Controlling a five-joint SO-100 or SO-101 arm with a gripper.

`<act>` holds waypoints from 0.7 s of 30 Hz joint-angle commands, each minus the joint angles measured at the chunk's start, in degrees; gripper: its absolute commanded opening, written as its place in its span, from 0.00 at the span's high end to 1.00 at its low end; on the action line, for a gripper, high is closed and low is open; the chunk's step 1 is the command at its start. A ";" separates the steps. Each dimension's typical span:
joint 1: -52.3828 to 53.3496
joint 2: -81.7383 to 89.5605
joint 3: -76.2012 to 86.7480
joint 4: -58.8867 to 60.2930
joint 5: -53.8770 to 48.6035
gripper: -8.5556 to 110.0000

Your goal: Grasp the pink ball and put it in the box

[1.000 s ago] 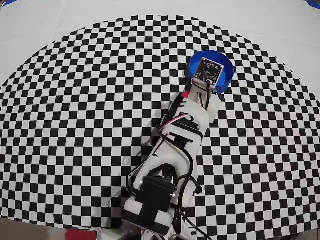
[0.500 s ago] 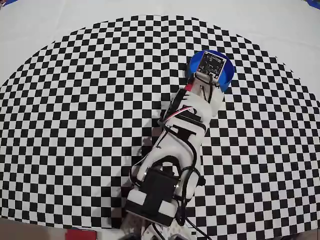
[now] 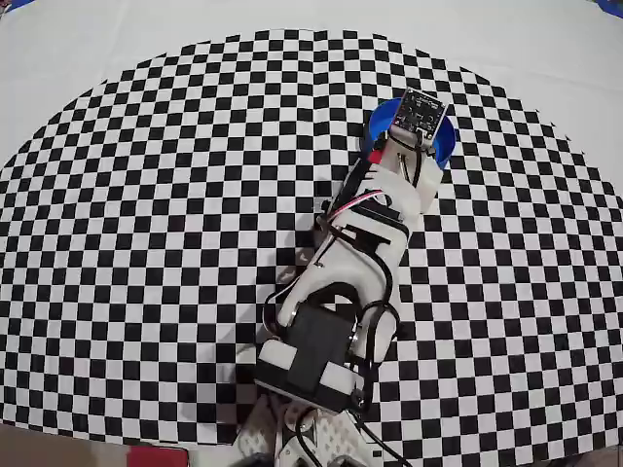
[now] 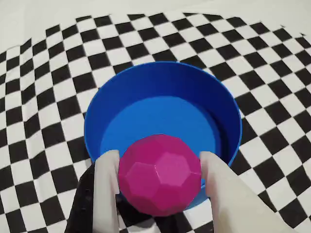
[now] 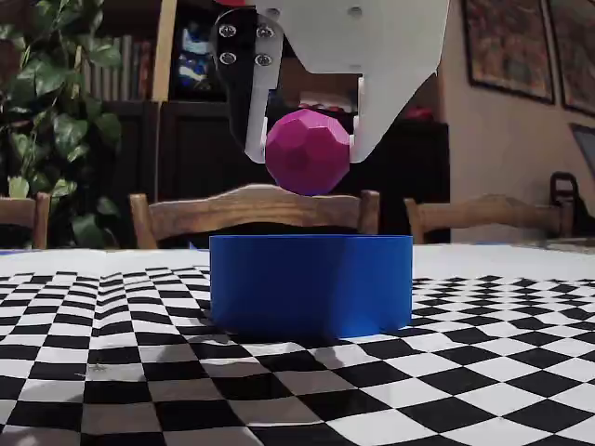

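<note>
Ball (image 5: 308, 151) clamped between gripper (image 4: 158, 172) fingers, held above box (image 5: 310, 282), over its near rim in the wrist view. Released here, could clip the rim, bounce out, roll across the checkered cloth (image 3: 175, 195).

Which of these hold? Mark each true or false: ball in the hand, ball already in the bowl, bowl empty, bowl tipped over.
1. The hand grips the pink ball. True.
2. The ball rests on the floor of the blue bowl. False: it hangs above the rim in the fixed view.
3. The bowl is empty in the wrist view. True.
4. The bowl lies on its side. False: it stands upright on the checkered cloth.
</note>
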 commanded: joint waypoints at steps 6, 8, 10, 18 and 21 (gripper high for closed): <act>0.44 -2.90 -5.98 0.26 -0.70 0.93; 0.44 -3.60 -6.68 0.26 -0.70 0.93; 0.44 -4.48 -7.47 0.26 -0.70 0.93; 0.44 -8.53 -11.60 0.26 -0.70 0.93; 0.44 -9.93 -13.10 0.26 -0.70 0.93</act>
